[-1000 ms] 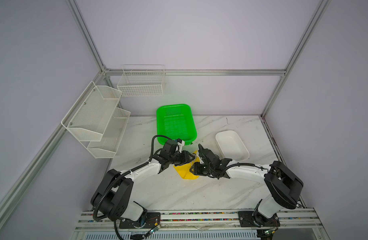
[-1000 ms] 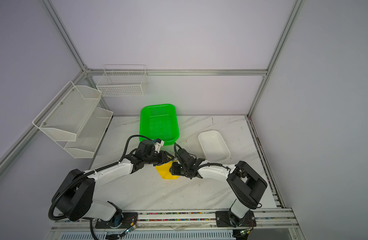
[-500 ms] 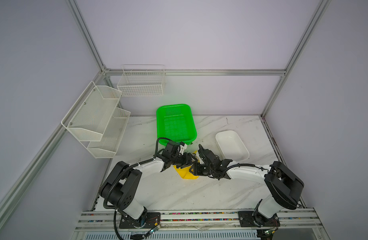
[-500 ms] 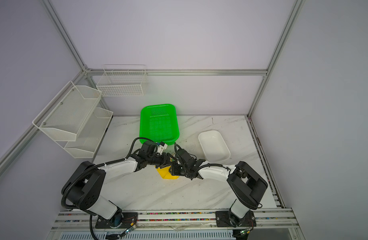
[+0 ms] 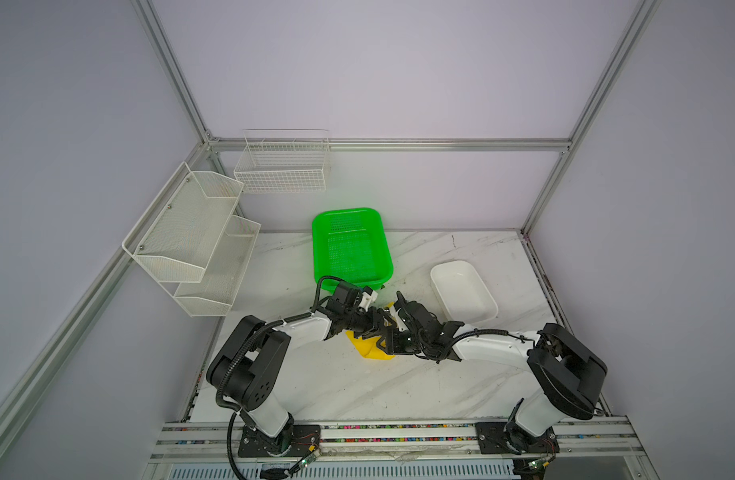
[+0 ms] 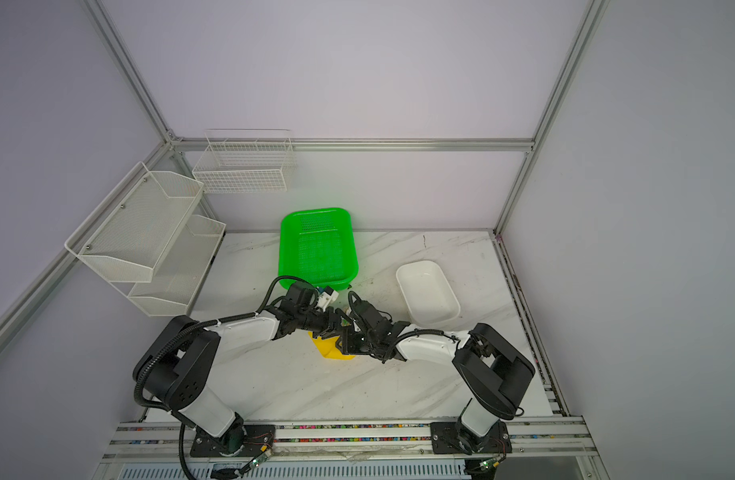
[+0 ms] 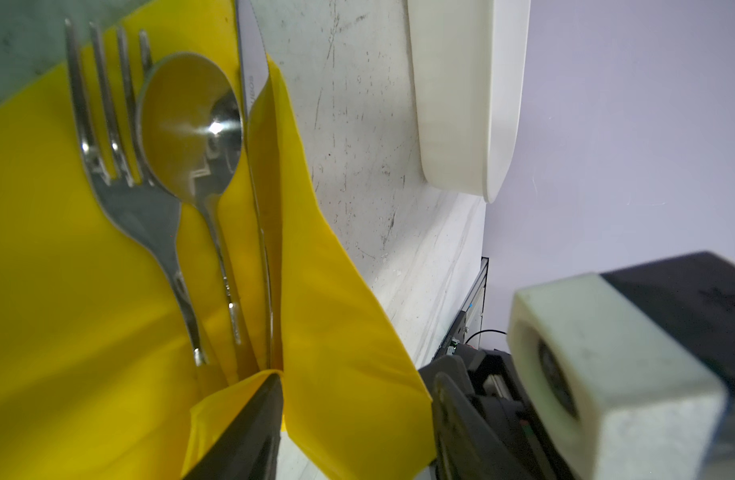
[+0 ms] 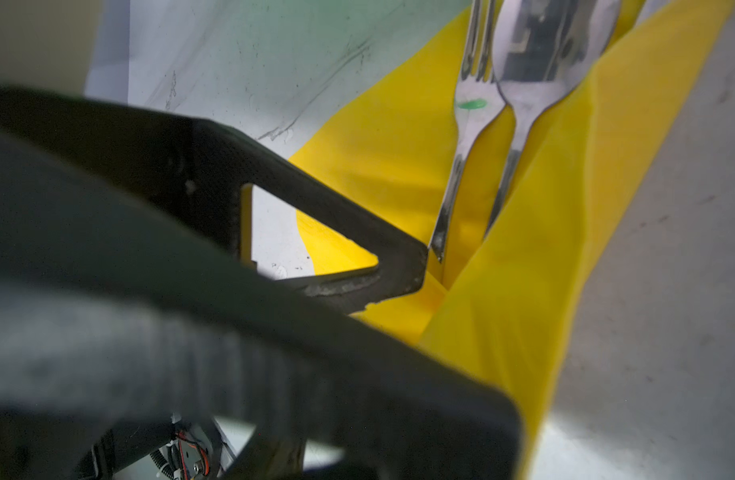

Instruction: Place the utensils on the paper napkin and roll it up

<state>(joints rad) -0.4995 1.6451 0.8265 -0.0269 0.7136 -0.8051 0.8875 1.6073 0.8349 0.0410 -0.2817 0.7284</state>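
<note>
Two robot arms meet over a bright yellow paper napkin (image 5: 372,351) in the middle of a white marble table (image 5: 316,374), in front of a green basket (image 5: 349,249) and near a white tray (image 5: 463,297). The left gripper (image 5: 374,326) and right gripper (image 5: 393,338) are almost touching each other above the napkin. The jaws of both are part open. In the left wrist view a fork (image 7: 120,178), a spoon (image 7: 187,124) and a knife (image 7: 251,75) lie side by side on the napkin. The spoon bowl overlaps the fork, and a raised fold of paper stands over the knife. A dark left finger (image 7: 249,428) sits under the paper's edge by the handle ends. Likely risks: the thin paper could tear if a finger drags rather than lifts; the loose fold could flop back open; the smooth utensils could slide out of the open end as the roll tightens; and the crowded grippers could knock each other.
</note>
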